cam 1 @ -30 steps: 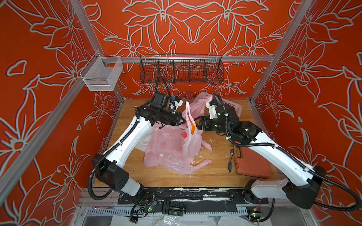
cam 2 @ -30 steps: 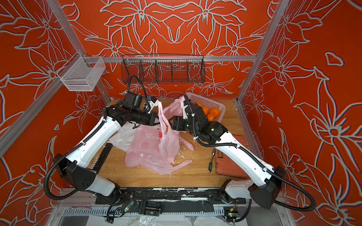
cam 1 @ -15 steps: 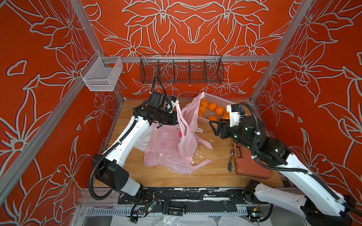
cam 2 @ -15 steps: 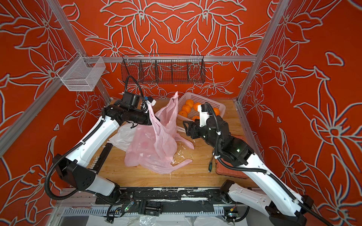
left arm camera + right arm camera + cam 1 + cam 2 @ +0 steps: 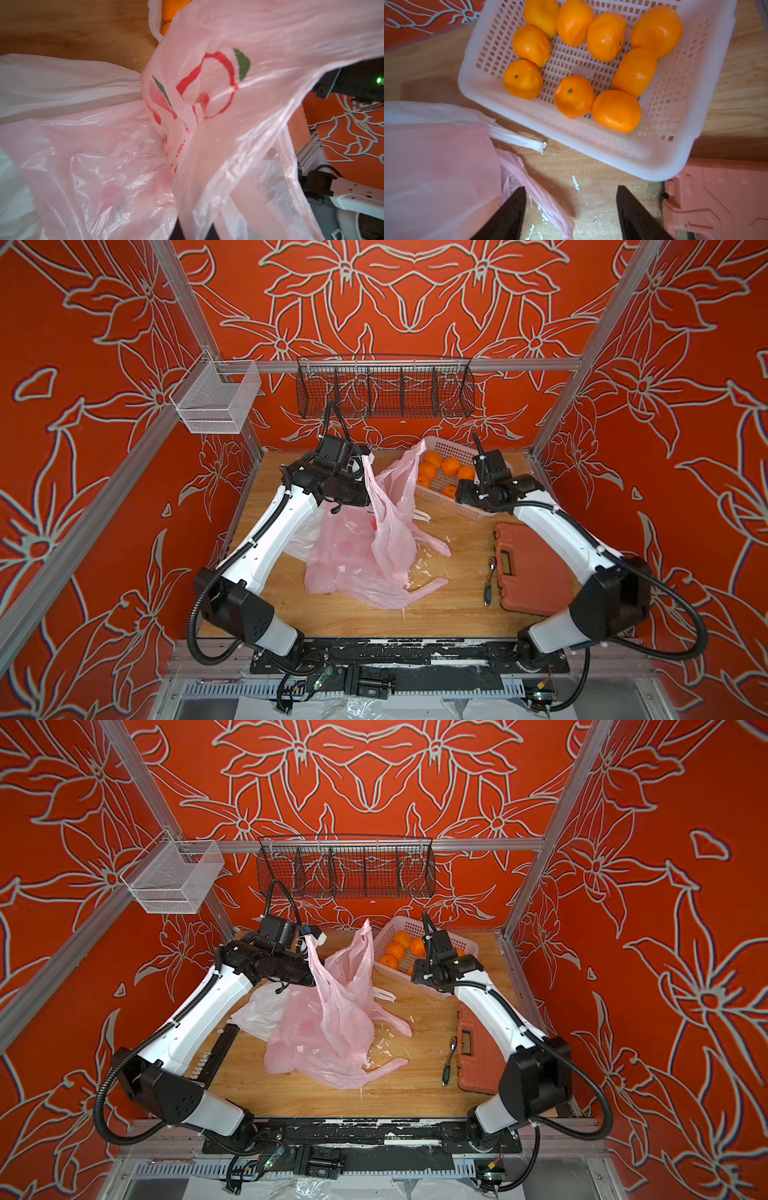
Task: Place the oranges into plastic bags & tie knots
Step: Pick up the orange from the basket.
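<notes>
Several oranges (image 5: 572, 96) lie in a white perforated basket (image 5: 436, 497) at the back right, shown in both top views. My left gripper (image 5: 365, 457) is shut on a handle of a pink plastic bag (image 5: 390, 514), holding it up over the table's middle; the strap runs between its jaws in the left wrist view (image 5: 193, 228). A second pink bag (image 5: 345, 568) lies flat beneath it, with a white bag (image 5: 305, 539) under my left arm. My right gripper (image 5: 571, 188) hangs open and empty just before the basket's near rim. No knots show.
An orange tool case (image 5: 532, 568) and a ratchet wrench (image 5: 489, 580) lie at the right front, under my right arm. A black wire rack (image 5: 384, 389) and a white mesh bin (image 5: 216, 402) hang on the back rails.
My right gripper has left the pink bag's mouth and swung right and back to the basket. The left gripper kept hold of the handle and shifted slightly left.
</notes>
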Robot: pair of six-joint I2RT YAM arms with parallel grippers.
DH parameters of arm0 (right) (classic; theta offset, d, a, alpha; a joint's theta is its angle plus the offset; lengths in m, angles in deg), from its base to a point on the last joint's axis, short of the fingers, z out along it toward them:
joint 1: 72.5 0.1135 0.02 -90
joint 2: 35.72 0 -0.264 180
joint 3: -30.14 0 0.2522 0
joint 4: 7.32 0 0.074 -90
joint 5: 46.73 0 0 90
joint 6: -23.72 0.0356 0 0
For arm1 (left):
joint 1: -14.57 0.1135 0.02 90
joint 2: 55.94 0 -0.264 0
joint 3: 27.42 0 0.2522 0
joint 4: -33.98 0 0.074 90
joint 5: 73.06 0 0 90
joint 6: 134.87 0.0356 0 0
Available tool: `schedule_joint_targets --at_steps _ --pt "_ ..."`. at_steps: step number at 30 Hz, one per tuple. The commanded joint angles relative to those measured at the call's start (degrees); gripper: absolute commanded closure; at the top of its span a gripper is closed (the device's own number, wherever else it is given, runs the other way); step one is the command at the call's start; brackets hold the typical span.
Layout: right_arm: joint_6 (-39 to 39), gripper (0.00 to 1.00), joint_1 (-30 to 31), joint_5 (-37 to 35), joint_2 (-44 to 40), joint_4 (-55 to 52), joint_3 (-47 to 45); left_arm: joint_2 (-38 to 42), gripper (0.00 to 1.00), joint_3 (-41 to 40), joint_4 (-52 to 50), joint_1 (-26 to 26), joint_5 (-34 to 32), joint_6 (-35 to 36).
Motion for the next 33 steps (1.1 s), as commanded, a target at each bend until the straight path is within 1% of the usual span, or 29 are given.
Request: schedule_joint_targets --at_steps 1,4,8,13,21,29,31,33 --pt "1.68 0.28 -2.05 4.5 6.9 -2.89 5.98 -1.36 1.0 3.31 -4.52 -2.74 -9.46 2.47" --pt "1.82 0.24 -2.39 5.42 13.08 -3.46 10.61 -1.37 1.0 3.57 -5.15 -3.07 -11.85 2.39" --pt "2.02 0.21 -2.42 4.41 21.17 -7.92 18.27 -2.21 1.0 4.36 -6.7 -3.72 -12.3 2.3" --pt "1.81 0.18 -2.44 3.31 27.57 -10.84 23.69 -2.34 1.0 3.57 -6.67 -4.74 -13.23 2.3" --pt "0.81 0.14 -2.67 0.78 37.36 -16.55 32.58 -2.31 1.0 3.22 -6.32 -4.83 -12.88 2.15" --pt "0.45 0.13 -2.75 3.17 44.18 -20.46 38.71 -2.23 1.0 2.96 -6.5 -4.83 -13.25 2.38" --pt "0.46 0.16 -2.76 3.35 44.88 -20.57 39.14 -2.11 1.0 2.97 -6.59 -4.83 -13.37 2.32" --pt "0.61 0.21 -2.69 3.16 44.59 -20.55 38.98 -1.89 1.0 2.98 -6.61 -4.83 -13.41 2.22"
